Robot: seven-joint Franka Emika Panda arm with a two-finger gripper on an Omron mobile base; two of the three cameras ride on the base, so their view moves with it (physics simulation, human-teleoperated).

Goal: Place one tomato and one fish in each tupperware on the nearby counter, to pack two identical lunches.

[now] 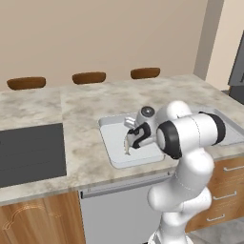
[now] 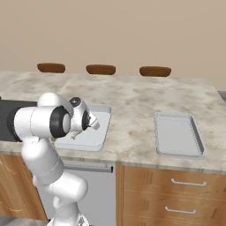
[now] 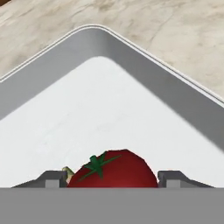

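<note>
Hovering low in the left tupperware on the tabletop, the hand holds the tomato at 6 o'clock; next, probably set it down.

tomato cut off below between the fingertips, left tupperware partly behind the arm

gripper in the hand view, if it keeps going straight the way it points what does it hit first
Most likely the bottom of the grey tupperware, below the tomato held between the gripper fingertips; depth is hard to judge.
</note>
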